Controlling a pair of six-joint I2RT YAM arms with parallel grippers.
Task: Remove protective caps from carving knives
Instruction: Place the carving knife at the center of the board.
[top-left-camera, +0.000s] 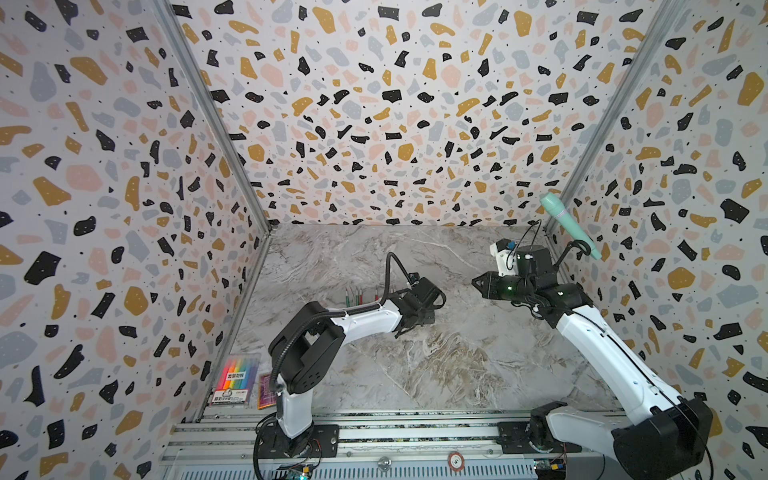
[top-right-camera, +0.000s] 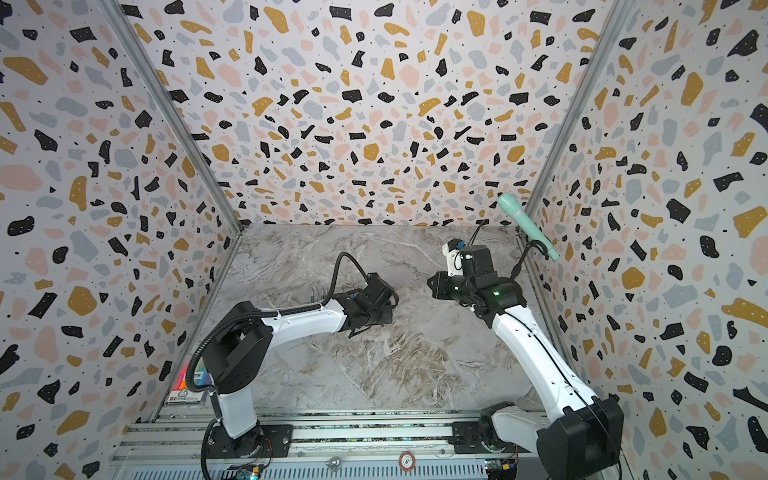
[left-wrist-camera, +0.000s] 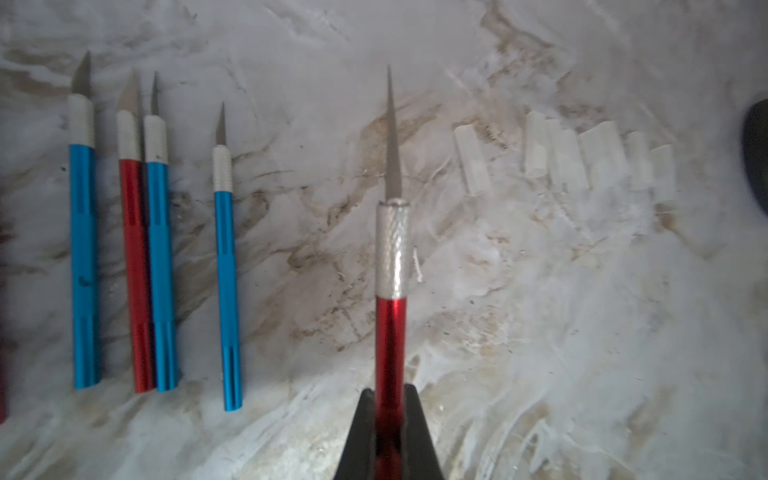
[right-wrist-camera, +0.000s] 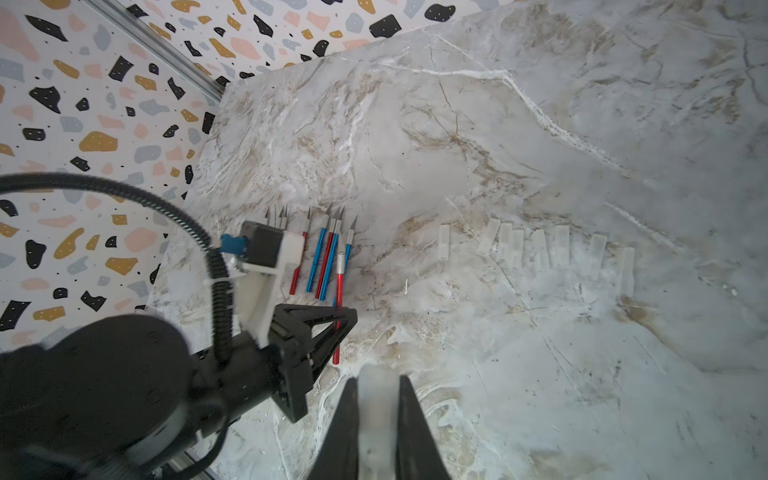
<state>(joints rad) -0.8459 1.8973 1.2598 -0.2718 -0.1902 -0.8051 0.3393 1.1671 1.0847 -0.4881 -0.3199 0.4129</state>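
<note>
Marble-look tabletop (right-wrist-camera: 540, 374) inside a terrazzo-papered booth, fwiw. The red-shafted carving knife (left-wrist-camera: 390, 324) with the knurled silver collar looks like a skinny, stiff metal stick. It's probably light, and that shiny shaft looks slippery. I'd only ever grab it by the shaft or the collar, never near the bare grey blade.

The left jaws are clamped tight on its tail end. The blade sticks straight out ahead of them with no cap on it. The right jaws are pinched closed on a cloudy white plastic cap (right-wrist-camera: 376, 409), held well apart from the knife.

To the left of the left jaws lie the other blue and red knives (left-wrist-camera: 226, 270). The ones the left wrist view shows are bare-bladed too. On the other side of those jaws sits a row of loose caps (left-wrist-camera: 598, 162).
</note>
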